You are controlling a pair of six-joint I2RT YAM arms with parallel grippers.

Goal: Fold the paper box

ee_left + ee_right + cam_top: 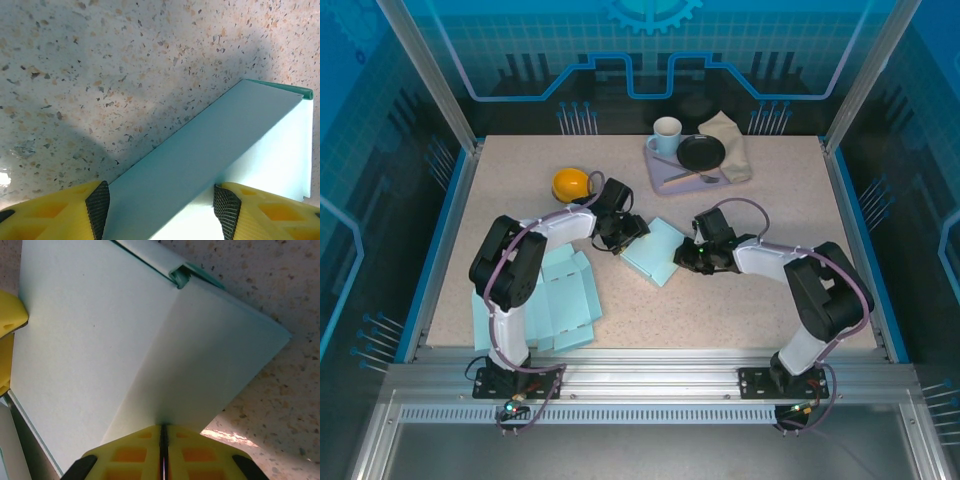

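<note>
The paper box (653,250) lies in the middle of the bench (740,300), between the two arms. The right jaws are closed tight on one thin edge of it, probably to keep the box from sliding. The left jaws stand about half open around a raised wall on the opposite side, with pads (97,207) on both sides. Whether they press it I cannot tell. I think this wall is the one to fold next.

The left pincer (625,233) and right pincer (687,258) flank the pale blue paper box (655,250).
</note>
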